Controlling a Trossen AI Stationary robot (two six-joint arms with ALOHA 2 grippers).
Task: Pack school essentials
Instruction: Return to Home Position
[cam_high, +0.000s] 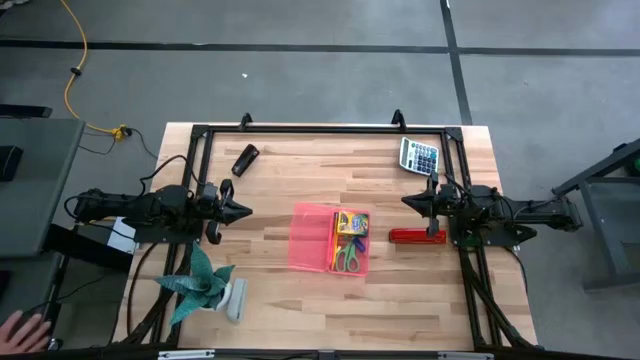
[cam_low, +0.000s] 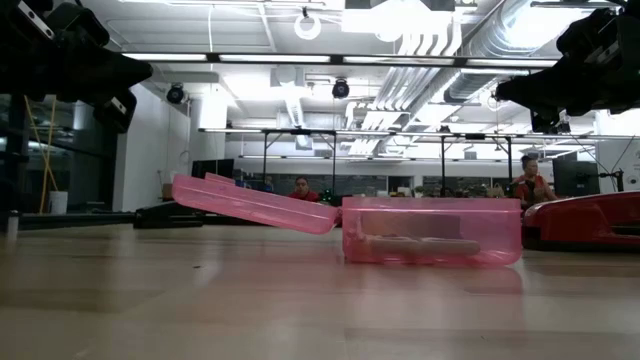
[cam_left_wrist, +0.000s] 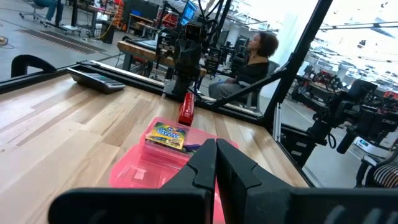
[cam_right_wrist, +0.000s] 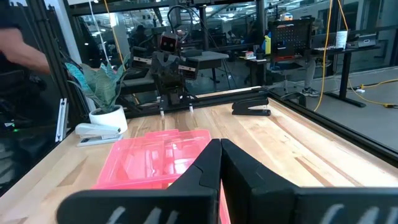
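A pink translucent case lies open at mid-table, its lid folded out toward the table's left. Its tray holds a yellow-green crayon box and green-handled scissors; in the low view the case shows pencils dimly through its wall. Pens and erasers I cannot make out. My left gripper hovers shut left of the case, raised above the table. My right gripper hovers shut on the case's right, also raised. In the left wrist view the crayon box sits ahead of the shut fingers.
A red stapler lies right of the case under my right arm. A calculator sits at the far right, a black stapler at the far left. A potted plant and white stapler stand near left. People sit beyond the table.
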